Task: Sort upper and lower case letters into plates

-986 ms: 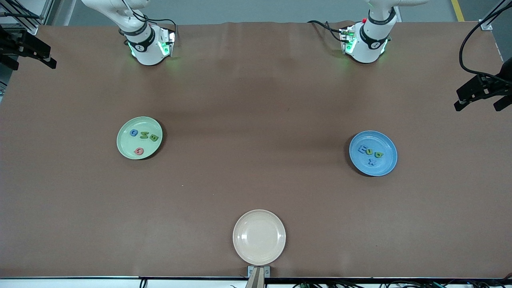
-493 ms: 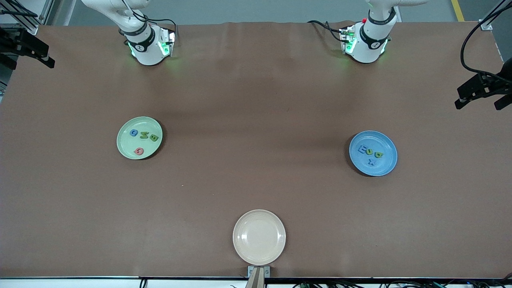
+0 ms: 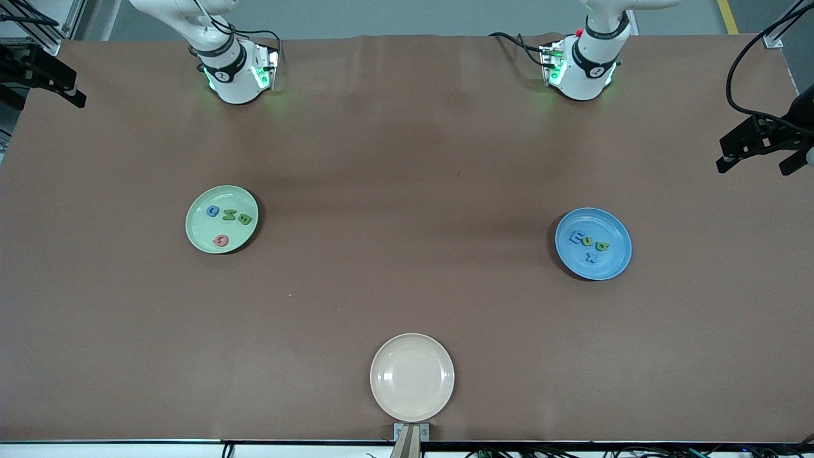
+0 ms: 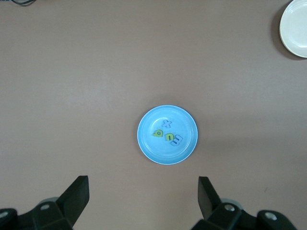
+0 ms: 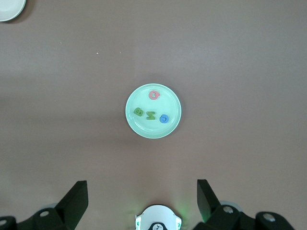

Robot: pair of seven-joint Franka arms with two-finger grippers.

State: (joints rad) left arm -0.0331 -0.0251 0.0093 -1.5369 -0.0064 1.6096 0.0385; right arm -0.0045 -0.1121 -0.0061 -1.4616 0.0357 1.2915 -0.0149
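Counter (image 3: 407, 159): flat, matte brown covering, faintly creased. Mint green plate (image 3: 222, 219) (image 5: 153, 111): round, shallow, matte, toward the right arm's end of the counter; holds four chunky letter pieces, one blue (image 3: 213, 212), two green (image 3: 229, 215) side by side, one red-pink (image 3: 220, 240), all well inside the rim. Blue plate (image 3: 593, 243) (image 4: 167, 134): same round shallow form, toward the left arm's end; holds four letter pieces, two blue and two green, clustered near the middle (image 3: 589, 244). Cream-beige plate (image 3: 412, 377): round, smooth, nearest the front camera. Right gripper (image 5: 142, 201): raised high over the counter, dark blocky fingers (image 5: 76, 196) spread wide apart, holding nothing, the mint green plate well below and between them. Left gripper (image 4: 143, 199): likewise raised, fingers (image 4: 207, 194) wide apart and bare, the blue plate well below.
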